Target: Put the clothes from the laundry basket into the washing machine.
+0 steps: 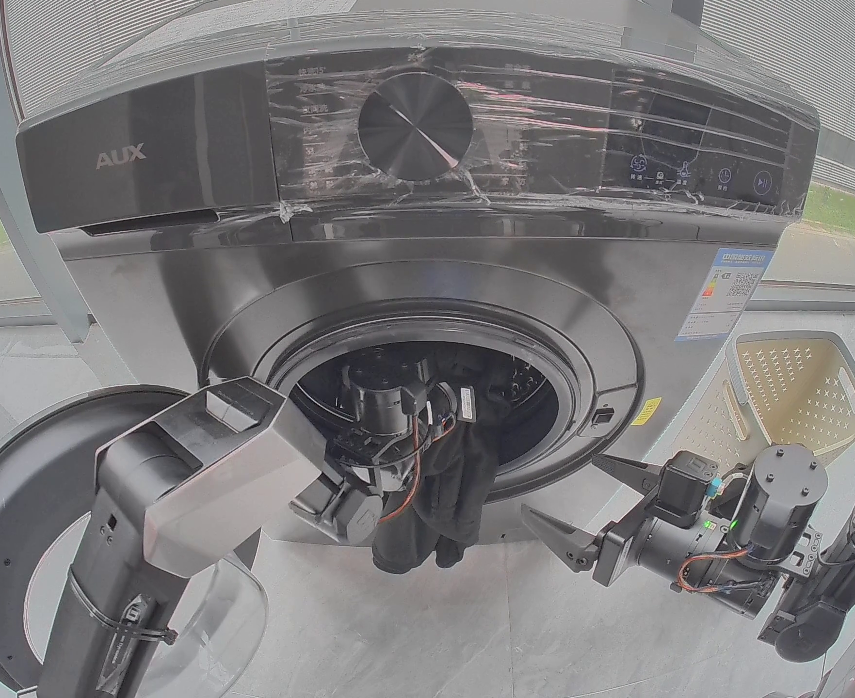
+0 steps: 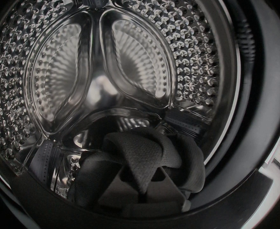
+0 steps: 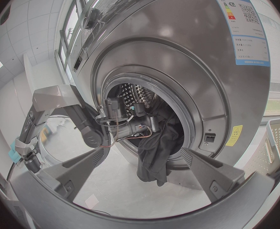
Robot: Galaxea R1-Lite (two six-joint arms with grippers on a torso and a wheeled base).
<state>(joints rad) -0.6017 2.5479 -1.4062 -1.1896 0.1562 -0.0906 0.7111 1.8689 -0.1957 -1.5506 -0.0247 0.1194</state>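
Washing machine (image 1: 427, 273): a grey front-loader is seen head-on, with its round opening uncovered.
Door (image 1: 10, 506): it is seen wide open, to the left of the opening.
Drum (image 2: 184, 48): perforated steel walls and a ribbed back plate are shown inside.
Garment (image 1: 456, 496): 1 dark piece of clothing is draped over the lower rim of the opening. Part of it is bunched in folds on the drum bottom just inside, and part is hung down the front panel toward the floor.
Left arm (image 1: 194, 467): it is stretched from the lower left up to the opening.
Left gripper (image 1: 386, 409): it is placed at the mouth of the opening, at the upper part of the garment. It is closed, and the garment is held in it.
Right gripper (image 1: 558, 485): it is held low in front of the machine, to the right of the hanging garment and apart from it. Its 2 fingers (image 1: 553, 533) are spread wide and nothing is held between them.
Laundry basket (image 1: 796, 390): a cream perforated basket is seen to the right of the machine, tilted so that its inside is turned toward the robot.
Floor (image 1: 447, 632): pale tiles are laid in front of the machine.
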